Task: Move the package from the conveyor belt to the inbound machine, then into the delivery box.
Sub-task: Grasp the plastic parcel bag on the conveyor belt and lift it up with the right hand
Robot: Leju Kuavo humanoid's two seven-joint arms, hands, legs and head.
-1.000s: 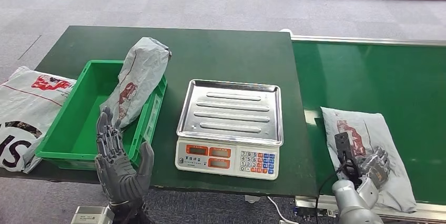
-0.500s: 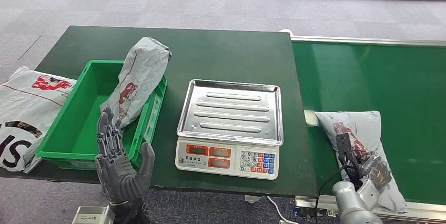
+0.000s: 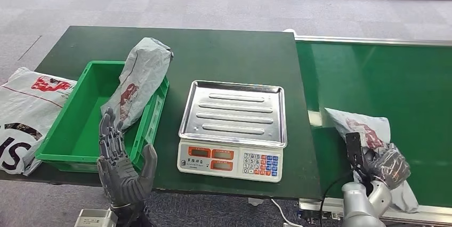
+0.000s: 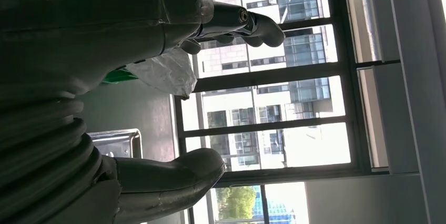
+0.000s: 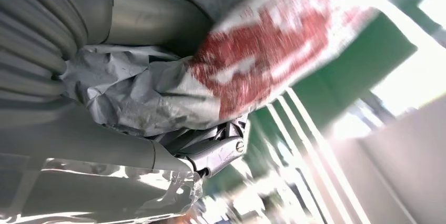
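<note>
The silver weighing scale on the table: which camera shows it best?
The head view: the scale sits whole there, tray and keypad facing the camera. The left wrist view catches just a corner of its metal tray past the left hand. The right wrist view looks at a grey package.

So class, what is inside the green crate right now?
A grey package stands tilted in the green crate, leaning against its right wall and sticking up past the rim. The bare green floor shows beside it. The floor under the package is covered.
</note>
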